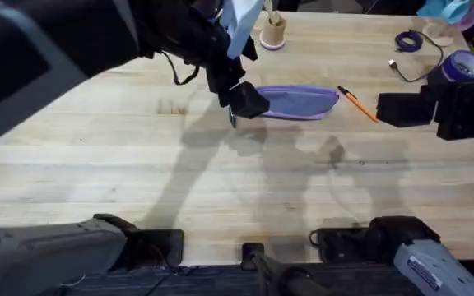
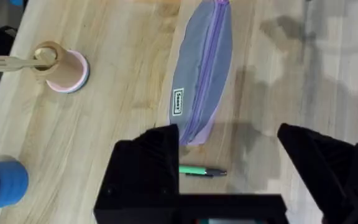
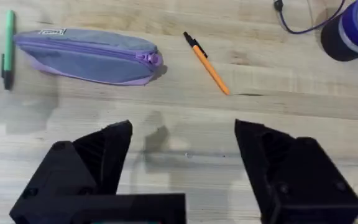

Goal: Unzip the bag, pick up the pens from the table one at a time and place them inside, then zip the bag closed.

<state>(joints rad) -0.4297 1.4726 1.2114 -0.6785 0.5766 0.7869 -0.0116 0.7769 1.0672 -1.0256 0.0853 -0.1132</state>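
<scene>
On the pale butcher-block table (image 1: 138, 189), going left to right in the overhead view, the left gripper (image 1: 235, 103) hangs over the left end of the lilac pencil pouch (image 1: 299, 103), and the right gripper (image 1: 401, 109) waits well off to the right, beyond the orange pen (image 1: 357, 104).

Judging by how things lie, the task has hardly begun. The pouch's zipper (image 3: 98, 52) runs closed along its whole length, with the pull (image 3: 151, 59) sitting at the end nearest the orange pen. Both pens are outside the bag: the green pen (image 2: 202, 170) rests on the wood just off the pouch's left end, the orange one just off its right end. Unzipping, loading both pens and zipping shut all appear to be left.

The left gripper's jaws are spread wide and hold nothing; its wrist camera shows the green pen and the pouch's near end lying between the two fingers, below them on the table. The right gripper's jaws are likewise spread and empty, with the pouch and orange pen ahead of them, well apart from the fingertips.
</scene>
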